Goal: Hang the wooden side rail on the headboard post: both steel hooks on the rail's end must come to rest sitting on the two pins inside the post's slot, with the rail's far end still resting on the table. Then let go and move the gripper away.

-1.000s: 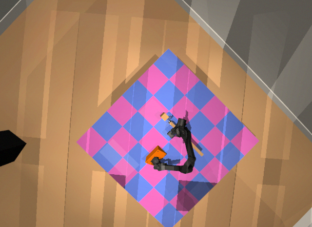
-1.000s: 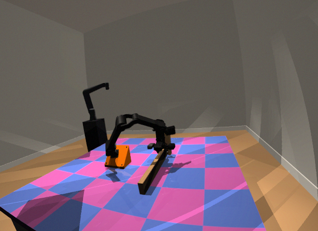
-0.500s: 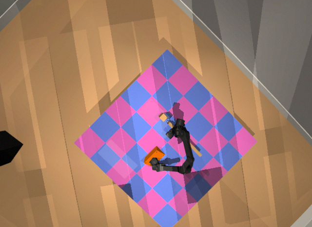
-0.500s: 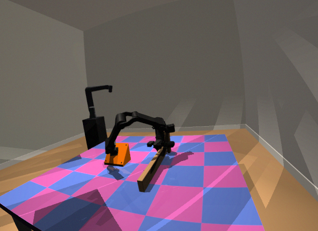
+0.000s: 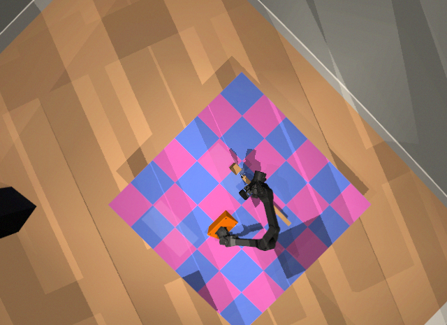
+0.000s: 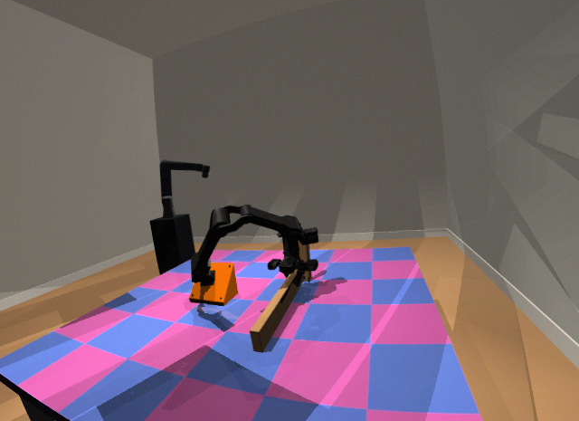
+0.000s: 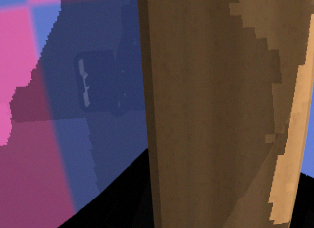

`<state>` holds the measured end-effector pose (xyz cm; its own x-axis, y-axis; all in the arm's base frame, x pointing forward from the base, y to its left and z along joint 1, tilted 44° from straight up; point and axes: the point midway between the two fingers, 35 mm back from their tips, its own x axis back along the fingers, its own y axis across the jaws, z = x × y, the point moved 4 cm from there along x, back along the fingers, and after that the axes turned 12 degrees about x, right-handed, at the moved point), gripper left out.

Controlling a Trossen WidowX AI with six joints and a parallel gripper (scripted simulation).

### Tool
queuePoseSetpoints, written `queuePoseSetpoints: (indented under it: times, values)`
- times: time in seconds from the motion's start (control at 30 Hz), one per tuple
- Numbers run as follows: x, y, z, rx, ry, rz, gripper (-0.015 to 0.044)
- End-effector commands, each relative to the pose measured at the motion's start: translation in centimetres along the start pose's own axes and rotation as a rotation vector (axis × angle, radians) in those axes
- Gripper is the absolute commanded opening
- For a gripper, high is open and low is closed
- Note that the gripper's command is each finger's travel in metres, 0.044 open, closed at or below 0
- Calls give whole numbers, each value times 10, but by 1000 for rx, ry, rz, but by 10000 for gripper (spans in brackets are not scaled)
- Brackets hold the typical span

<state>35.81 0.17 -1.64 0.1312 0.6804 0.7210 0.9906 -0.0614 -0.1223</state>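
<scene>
One gripper (image 5: 245,186) (image 6: 293,272) clamped on rail (image 5: 281,213) (image 6: 276,311) (image 7: 216,110) | post (image 5: 235,168) (image 6: 305,255) just beyond | hooks' seating unclear, arm hides it

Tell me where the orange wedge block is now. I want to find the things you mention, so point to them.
In the top view, the orange wedge block (image 5: 224,221) (image 6: 226,283) sits under the arm's base (image 5: 223,235) (image 6: 203,275), left of the wooden rail (image 5: 282,214) (image 6: 276,311) (image 7: 211,110); the exterior view agrees.

Looks like real wood on the rail (image 5: 282,214) (image 6: 276,318) (image 7: 211,110), smooth and rather matt, with faint grain, and also like wood on the post (image 5: 235,168) (image 6: 304,255). Seems glossy and smooth on the checkered table top (image 5: 241,271) (image 6: 406,374) (image 7: 22,46), with soft mirror-like reflection. Appears like matt plastic on the orange wedge (image 5: 225,220) (image 6: 229,285), and dull on the black arm (image 5: 270,210) (image 6: 266,218), whether plastic or metal being impossible to tell.
</scene>
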Motion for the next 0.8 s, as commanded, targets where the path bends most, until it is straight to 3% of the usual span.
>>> queuePoseSetpoints:
  times: [0.0,0.77]
  values:
    - [3,0,2,2,0,-8,0]
    - [3,0,5,2,0,-8,0]
